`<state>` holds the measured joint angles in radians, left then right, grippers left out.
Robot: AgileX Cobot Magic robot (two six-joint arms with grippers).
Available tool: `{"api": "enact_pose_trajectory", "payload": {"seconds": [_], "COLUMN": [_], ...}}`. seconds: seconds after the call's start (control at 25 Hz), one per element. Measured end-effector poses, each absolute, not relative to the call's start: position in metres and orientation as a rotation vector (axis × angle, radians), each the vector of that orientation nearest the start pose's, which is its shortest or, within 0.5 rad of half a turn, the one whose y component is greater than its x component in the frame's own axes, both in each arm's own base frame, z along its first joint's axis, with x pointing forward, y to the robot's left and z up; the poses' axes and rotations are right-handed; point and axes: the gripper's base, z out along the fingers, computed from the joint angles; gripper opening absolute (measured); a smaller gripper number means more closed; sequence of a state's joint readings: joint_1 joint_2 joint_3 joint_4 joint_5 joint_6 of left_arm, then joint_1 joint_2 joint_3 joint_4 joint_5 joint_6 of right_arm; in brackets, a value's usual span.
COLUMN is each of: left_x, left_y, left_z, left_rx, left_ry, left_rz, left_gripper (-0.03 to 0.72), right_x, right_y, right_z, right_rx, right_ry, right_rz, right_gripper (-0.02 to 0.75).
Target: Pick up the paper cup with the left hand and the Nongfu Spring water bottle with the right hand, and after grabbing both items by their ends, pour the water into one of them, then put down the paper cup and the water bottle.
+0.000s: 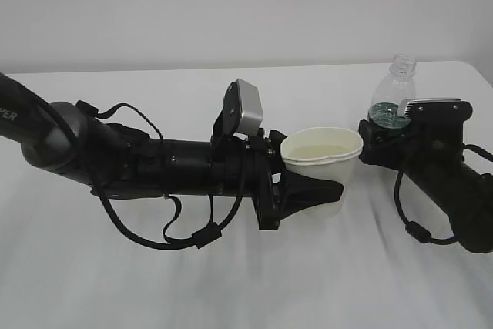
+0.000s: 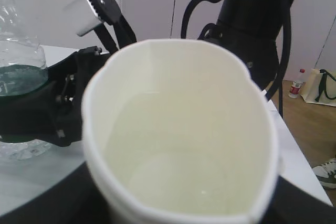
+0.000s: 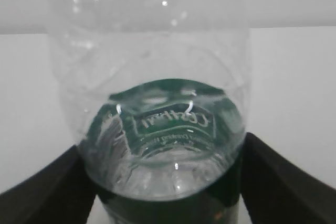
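Note:
The white paper cup (image 1: 322,161) (image 2: 178,129) is upright at mid-table, its rim squeezed to an oval, with my left gripper (image 1: 327,182) (image 2: 178,211) shut on its lower wall. Its cream inside shows a faint glint low down; I cannot make out water for certain. Right of it the capless Nongfu Spring water bottle (image 1: 397,82) (image 2: 16,61) (image 3: 157,77) stands upright. My right gripper (image 1: 377,132) (image 3: 163,153) is open around its green label band, with slim pale gaps beside the fingers (image 3: 47,187). The bottle's base is hidden.
A white cloth covers the table (image 1: 231,283). The table's right edge (image 2: 294,145) drops to a wooden floor where a bag (image 2: 323,85), a small bottle (image 2: 297,82) and a shoe (image 2: 325,174) lie. Cup and bottle stand close together.

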<state>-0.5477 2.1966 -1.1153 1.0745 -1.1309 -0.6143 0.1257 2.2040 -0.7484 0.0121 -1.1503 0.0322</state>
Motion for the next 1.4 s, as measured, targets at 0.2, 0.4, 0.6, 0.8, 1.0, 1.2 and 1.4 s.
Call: {"api": "enact_pose_trajectory", "payload": {"seconds": [0.2, 0.4, 0.6, 0.8, 1.0, 1.2, 1.4], "left_x": [0.309, 0.309, 0.31, 0.313, 0.314, 0.314, 0.314], "left_y": [-0.273, -0.273, -0.273, -0.273, -0.273, -0.273, -0.273], "left_z": [0.12, 0.12, 0.121, 0.122, 0.123, 0.123, 0.123], "left_rx": [1.162, 1.162, 1.141, 1.091, 1.08, 1.077, 1.069], "left_ry": [1.426, 1.426, 1.431, 1.44, 1.443, 1.443, 1.452], "left_rz": [-1.161, -1.161, -1.159, -1.154, -1.153, -1.153, -1.162], "left_gripper": [0.425, 0.425, 0.425, 0.425, 0.425, 0.425, 0.425], "right_x": [0.344, 0.329, 0.31, 0.288, 0.27, 0.248, 0.229], "right_y": [0.043, 0.041, 0.038, 0.035, 0.033, 0.03, 0.028], "right_z": [0.073, 0.079, 0.092, 0.105, 0.12, 0.127, 0.128], "right_rx": [-0.072, -0.073, -0.088, -0.118, -0.119, -0.12, -0.122], "right_ry": [1.802, 1.821, 1.825, 1.823, 1.801, 1.808, 1.833], "right_rz": [0.106, 0.105, 0.093, 0.07, 0.069, 0.068, 0.067], "right_gripper": [0.606, 0.606, 0.606, 0.598, 0.594, 0.593, 0.593]}}
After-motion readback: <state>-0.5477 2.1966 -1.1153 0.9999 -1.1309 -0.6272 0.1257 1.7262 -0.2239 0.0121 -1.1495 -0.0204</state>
